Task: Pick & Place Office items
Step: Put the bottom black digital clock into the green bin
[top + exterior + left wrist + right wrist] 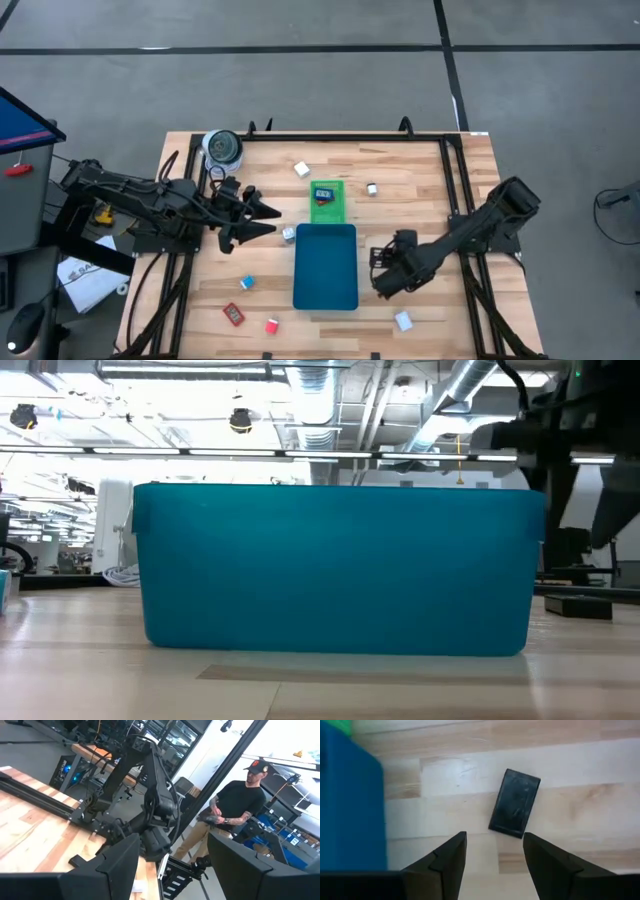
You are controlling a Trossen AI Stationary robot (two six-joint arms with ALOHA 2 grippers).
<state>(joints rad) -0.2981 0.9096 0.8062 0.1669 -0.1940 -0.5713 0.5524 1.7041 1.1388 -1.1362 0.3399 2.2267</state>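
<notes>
— Right gripper (495, 857) fingers frame what?
— One black office item (515, 803), flat on the wood just beside the teal tray (326, 266); the fingers stand apart, holding nothing.
— Other pieces?
— About eight scattered around the teal tray, two more in the green tray (327, 202).
— Left gripper (262, 219)?
— Level beside the teal tray, fingers parted, empty.
— Hidden?
— Teal wall fills the low view.

The small tray (327, 203) sits just behind the large tray (326, 266), mid-table (420, 170).
</notes>
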